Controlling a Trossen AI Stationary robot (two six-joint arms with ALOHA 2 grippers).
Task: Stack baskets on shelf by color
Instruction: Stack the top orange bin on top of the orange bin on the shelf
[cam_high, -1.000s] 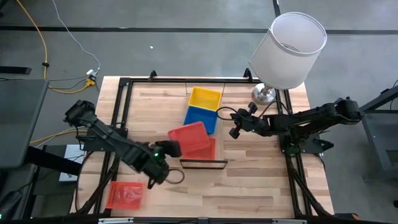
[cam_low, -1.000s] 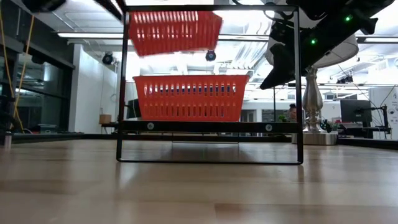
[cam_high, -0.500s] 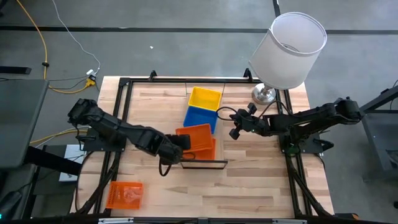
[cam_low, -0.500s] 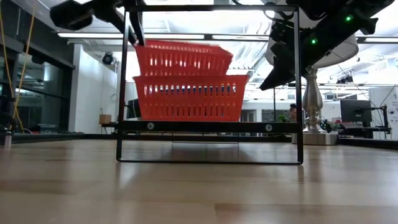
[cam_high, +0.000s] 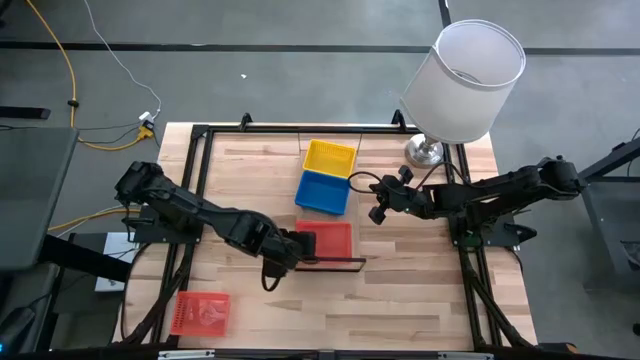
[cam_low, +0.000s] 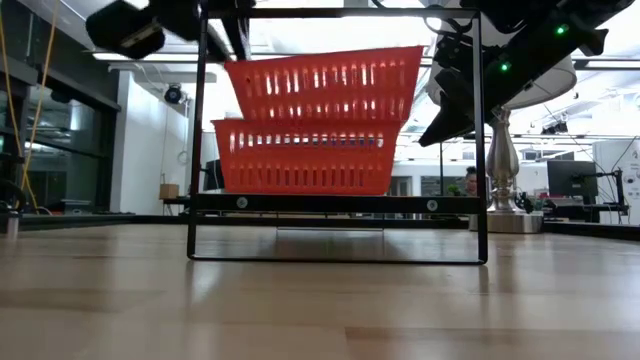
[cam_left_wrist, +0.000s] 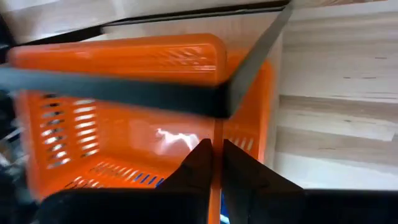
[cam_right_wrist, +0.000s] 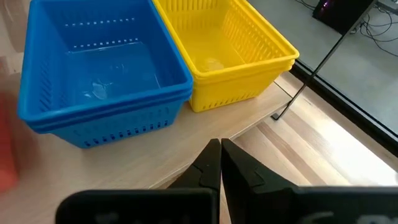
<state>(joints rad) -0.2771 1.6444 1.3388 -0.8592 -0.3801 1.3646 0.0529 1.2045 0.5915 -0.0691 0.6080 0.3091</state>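
Note:
Two red baskets sit one in the other on the shelf (cam_low: 335, 203) at the table's middle. The upper red basket (cam_low: 320, 85) lies tilted in the lower one (cam_low: 300, 155), its right end higher. My left gripper (cam_high: 296, 246) is at the upper basket's left end, shut on it. A blue basket (cam_high: 323, 190) and a yellow basket (cam_high: 330, 158) stand side by side on the same shelf beyond. My right gripper (cam_high: 378, 212) hangs shut just right of the blue basket, holding nothing. A third red basket (cam_high: 200, 312) rests near the front left corner. My left gripper pinches the upper red basket's end wall (cam_left_wrist: 216, 134) at its rim, one finger inside the basket and one outside. The fingers slant down from the table's left. The basket's underside sits inside the lower red basket, slightly tilted.
A lamp with a white shade (cam_high: 465, 80) stands at the far right corner, its metal base (cam_high: 425, 152) close to my right arm. The shelf's black rail (cam_left_wrist: 186, 99) crosses just above the held basket. Bare wood lies along the near edge.
My left gripper has carried the red basket toward the table's right and down, turning as it went. The basket, lifted clear above the shelf a second ago, has come down into the lower red basket and sits squarer over it.

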